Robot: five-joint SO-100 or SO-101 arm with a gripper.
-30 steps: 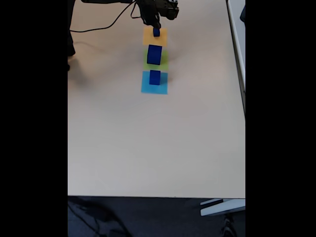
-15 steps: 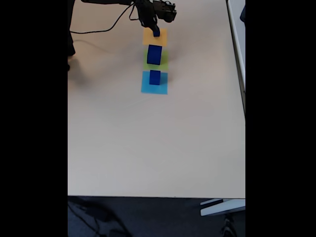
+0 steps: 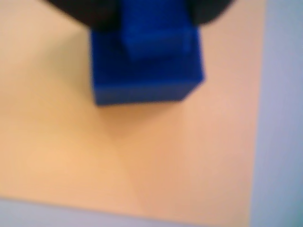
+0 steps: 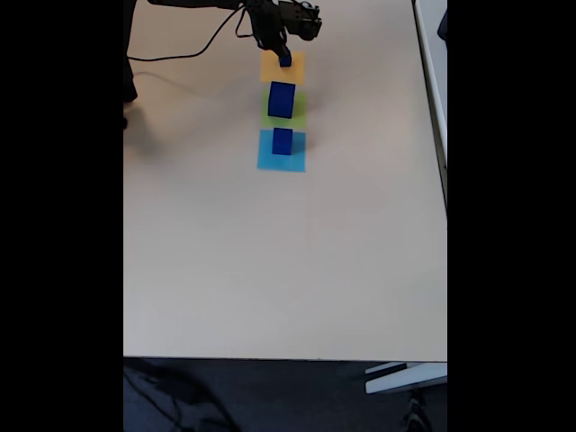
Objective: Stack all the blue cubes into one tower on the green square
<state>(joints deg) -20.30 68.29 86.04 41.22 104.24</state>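
Beige table (image 4: 270, 270) is seen under three paper squares in a row. At the far one, the orange square (image 4: 283, 67), the gripper (image 4: 283, 52) is closed on the small blue cube (image 4: 285, 59), blurred in the wrist view (image 3: 147, 71). The large cube (image 4: 282, 99) stands on the green square (image 4: 297, 115), the medium cube (image 4: 283, 140) on the light-blue square (image 4: 281, 160). A cable (image 4: 198, 45) trails alongside.

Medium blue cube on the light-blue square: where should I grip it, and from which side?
Grip the medium blue cube from above, fingers across two opposite vertical faces. It sits upright and alone on the light-blue square, with open paper beside it in the fixed view.
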